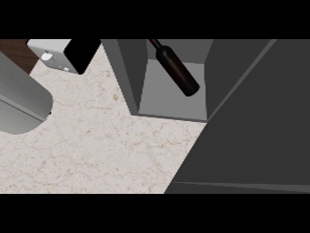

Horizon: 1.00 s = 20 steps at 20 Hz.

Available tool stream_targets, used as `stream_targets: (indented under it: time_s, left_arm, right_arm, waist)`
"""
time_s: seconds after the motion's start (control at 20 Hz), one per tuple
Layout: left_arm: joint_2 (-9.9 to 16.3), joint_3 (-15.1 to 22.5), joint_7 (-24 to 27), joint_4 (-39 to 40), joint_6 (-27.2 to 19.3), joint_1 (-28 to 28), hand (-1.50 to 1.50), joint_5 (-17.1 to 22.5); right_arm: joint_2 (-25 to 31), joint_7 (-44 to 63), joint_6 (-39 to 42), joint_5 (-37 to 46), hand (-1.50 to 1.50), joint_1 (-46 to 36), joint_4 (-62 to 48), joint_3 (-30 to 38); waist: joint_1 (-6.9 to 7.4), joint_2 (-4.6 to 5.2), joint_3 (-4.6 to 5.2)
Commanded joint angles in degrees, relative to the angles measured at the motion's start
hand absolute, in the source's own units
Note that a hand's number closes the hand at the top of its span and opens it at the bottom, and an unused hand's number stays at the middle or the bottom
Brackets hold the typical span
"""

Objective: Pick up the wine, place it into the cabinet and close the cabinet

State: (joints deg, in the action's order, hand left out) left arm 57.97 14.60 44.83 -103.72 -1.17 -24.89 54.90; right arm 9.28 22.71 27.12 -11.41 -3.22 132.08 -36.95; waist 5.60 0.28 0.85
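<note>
Cabinet door: dark grey panel, largest item in the head view, filling the right side from the top edge down to the lower right corner; it stands swung out, leaving the cabinet open.

Counter: pale cream marbled top, bare across the centre and lower left; its left edge runs diagonally, with dark brown floor showing beyond it at the upper left.

Cabinet: grey box standing at the counter's far edge, just left of the door. A dark side wall shows on the left, a lighter grey shelf floor inside.

Object: grey cylinder, crossing the counter's left edge from the upper left corner. The left hand is out of view; the right hand likewise does not show, so neither's fingers can be described.

Wall appliance: small white and black box at the counter's far left corner; what it is cannot be told.

Wine: dark bottle, inside the cabinet, tilted, base on the shelf floor, neck pointing toward the far edge.
</note>
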Motion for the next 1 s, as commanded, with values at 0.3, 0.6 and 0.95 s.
stream_targets:
  time_s: [0.3, 0.6, 0.95]
  left_arm:
    - [0.4, -0.4, -0.1, -0.5, 1.3, 1.2, 1.50, -0.1]
    - [0.8, -0.3, -0.7, -0.7, 2.4, 2.5, 1.50, -0.1]
    - [0.2, 0.9, -1.3, -1.5, 3.3, 4.3, 1.50, -0.4]
  right_arm:
    - [-8.8, 1.1, -8.0, 3.6, 1.50, -5.6, -8.5, 1.5]
    - [-8.9, 1.0, -7.2, 4.8, 1.50, -12.1, -12.3, 7.3]
    - [-9.2, 1.2, -15.2, 7.0, 1.50, -27.7, -24.7, 12.0]
  waist:
    - [1.90, 1.03, 0.08]
    - [3.11, 1.50, 0.11]
    - [6.09, 2.25, 0.05]
